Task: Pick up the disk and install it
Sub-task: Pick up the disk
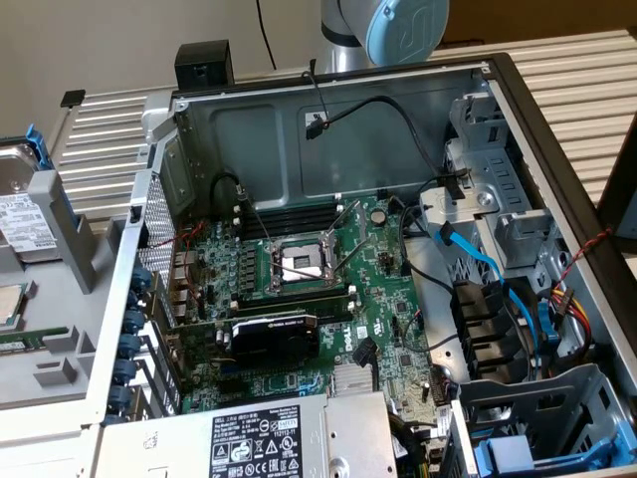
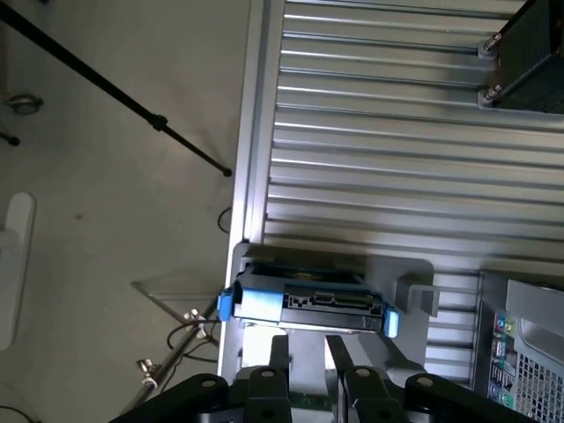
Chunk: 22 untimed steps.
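Lining up over the disk (image 2: 304, 302), upright in its grey holder (image 2: 414, 293) at the exterior view's left, I'd centre the gripper (image 2: 307, 344), jaws slightly apart and empty, between the blue rails (image 2: 224, 305).

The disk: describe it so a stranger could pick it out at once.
Start at the open computer case; on the exterior view's left of it stands a grey holder. The disk stands on edge in it: silver metal, white label, blue rails, unlike the small flat chip lying nearby.
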### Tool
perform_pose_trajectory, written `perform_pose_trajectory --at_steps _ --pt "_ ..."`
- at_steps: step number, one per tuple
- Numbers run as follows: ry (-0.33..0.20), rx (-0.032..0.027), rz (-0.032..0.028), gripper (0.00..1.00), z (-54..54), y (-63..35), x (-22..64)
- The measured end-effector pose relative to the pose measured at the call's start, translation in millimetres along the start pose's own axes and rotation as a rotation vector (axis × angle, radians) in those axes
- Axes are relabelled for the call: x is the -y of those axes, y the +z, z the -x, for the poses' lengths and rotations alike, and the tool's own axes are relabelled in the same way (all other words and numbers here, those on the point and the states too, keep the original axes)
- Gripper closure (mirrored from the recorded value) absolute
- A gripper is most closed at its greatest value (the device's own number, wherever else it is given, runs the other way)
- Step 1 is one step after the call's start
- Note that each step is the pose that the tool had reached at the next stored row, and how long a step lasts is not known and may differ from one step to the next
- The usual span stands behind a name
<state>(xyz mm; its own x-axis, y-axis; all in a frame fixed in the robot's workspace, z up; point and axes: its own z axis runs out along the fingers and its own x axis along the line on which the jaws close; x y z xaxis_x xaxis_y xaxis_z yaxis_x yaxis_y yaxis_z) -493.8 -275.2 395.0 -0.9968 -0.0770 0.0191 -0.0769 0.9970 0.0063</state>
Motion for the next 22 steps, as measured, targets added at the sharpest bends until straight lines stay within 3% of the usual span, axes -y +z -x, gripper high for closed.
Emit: perform_pose_trajectory --at_steps 11,16,22 --pt "0.000 0.0001 -0.0002 0.69 -2.7 0.1 -4.1" --pt "0.000 0.0000 -0.0002 0.69 -13.1 0.3 -11.4" --pt "0.000 0.0000 -0.0002 0.69 -16.9 0.4 -12.2"
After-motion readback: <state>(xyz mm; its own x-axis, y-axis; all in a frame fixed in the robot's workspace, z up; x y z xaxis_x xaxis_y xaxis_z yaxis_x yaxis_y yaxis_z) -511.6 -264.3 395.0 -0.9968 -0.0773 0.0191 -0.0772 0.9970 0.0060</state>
